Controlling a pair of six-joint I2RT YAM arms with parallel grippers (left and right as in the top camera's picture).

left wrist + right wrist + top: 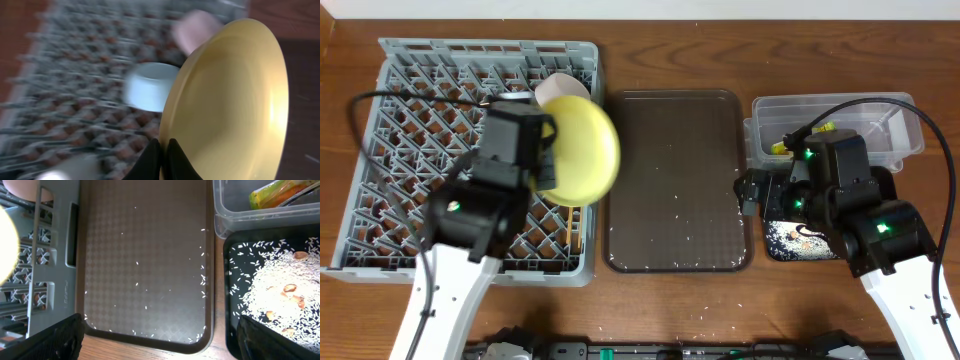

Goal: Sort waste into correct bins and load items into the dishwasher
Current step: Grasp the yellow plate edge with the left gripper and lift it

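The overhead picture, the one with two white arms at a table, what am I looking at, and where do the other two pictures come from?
Those are two robot arms, each ending in a two-finger end effector. The overhead picture looks down from a fixed camera. The other two come from small cameras on each wrist, looking along the fingers. The left end effector pinches the rim of a yellow plate, held on edge over the grey dish rack, where a pale bowl sits. The right end effector is open and empty above a brown tray dotted with rice grains. Beside that, a clear tub holds a snack wrapper, and a black tray holds a heap of rice.
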